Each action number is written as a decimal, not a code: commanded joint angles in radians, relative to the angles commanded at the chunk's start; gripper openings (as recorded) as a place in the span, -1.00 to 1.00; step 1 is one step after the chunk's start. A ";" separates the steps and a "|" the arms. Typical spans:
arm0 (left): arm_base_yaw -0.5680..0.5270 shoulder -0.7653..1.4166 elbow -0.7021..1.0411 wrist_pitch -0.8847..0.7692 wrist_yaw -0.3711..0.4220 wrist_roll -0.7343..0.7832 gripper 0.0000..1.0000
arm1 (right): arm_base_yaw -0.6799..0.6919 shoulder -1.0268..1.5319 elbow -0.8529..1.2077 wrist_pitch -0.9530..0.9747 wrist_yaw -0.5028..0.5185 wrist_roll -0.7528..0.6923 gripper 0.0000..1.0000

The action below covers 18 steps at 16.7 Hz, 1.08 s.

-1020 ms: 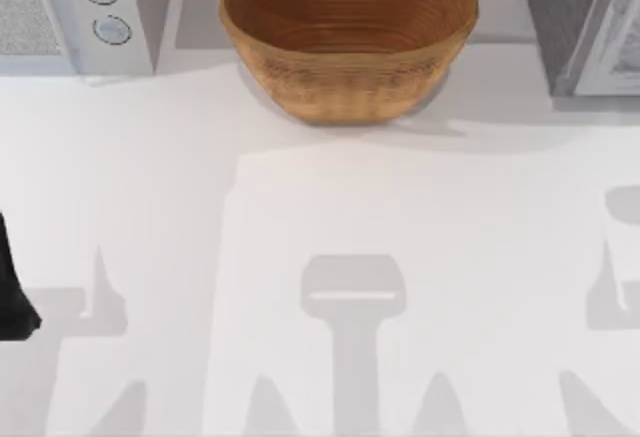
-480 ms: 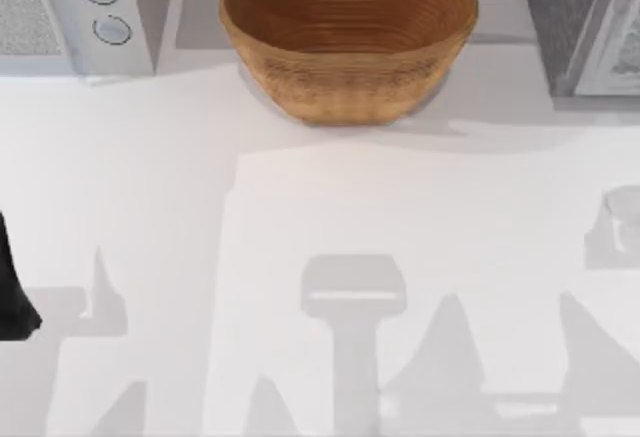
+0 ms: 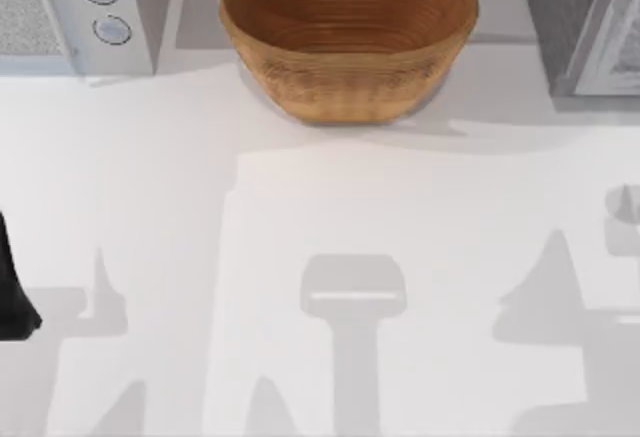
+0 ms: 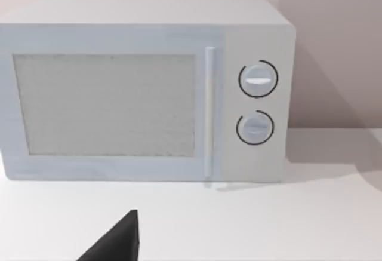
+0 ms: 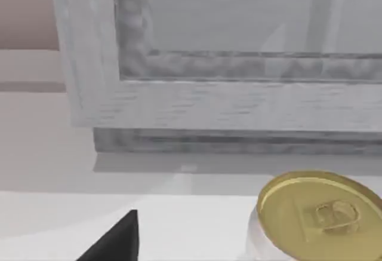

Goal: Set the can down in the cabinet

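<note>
Your can (image 5: 319, 216) stands upright on the white tabletop (image 3: 300, 207) just in front of the cabinet (image 5: 239, 103), showing a gold lid with a pull tab above a pale body; you cannot place it against the tabletop's edges. Your right arm's wrist camera looks over the can toward the cabinet's pale grey framed front, and you cannot tell how far those jaws are parted. Your left arm (image 3: 12, 287) sits at the tabletop's left edge facing the microwave (image 4: 143, 91), its jaws likewise unreadable.

Glossy gold-topped can (image 5: 319, 216), woven basket (image 3: 347, 37)
</note>
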 joint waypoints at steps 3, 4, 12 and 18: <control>0.000 0.000 0.000 0.000 0.000 0.000 1.00 | -0.025 0.231 0.025 0.175 -0.020 -0.002 1.00; 0.000 0.000 0.000 0.000 0.000 0.000 1.00 | -0.032 0.287 0.031 0.220 -0.026 -0.002 1.00; 0.000 0.000 0.000 0.000 0.000 0.000 1.00 | -0.046 0.412 0.046 0.317 -0.038 -0.003 1.00; 0.000 0.000 0.000 0.000 0.000 0.000 1.00 | -0.027 0.435 0.133 0.254 -0.019 0.001 1.00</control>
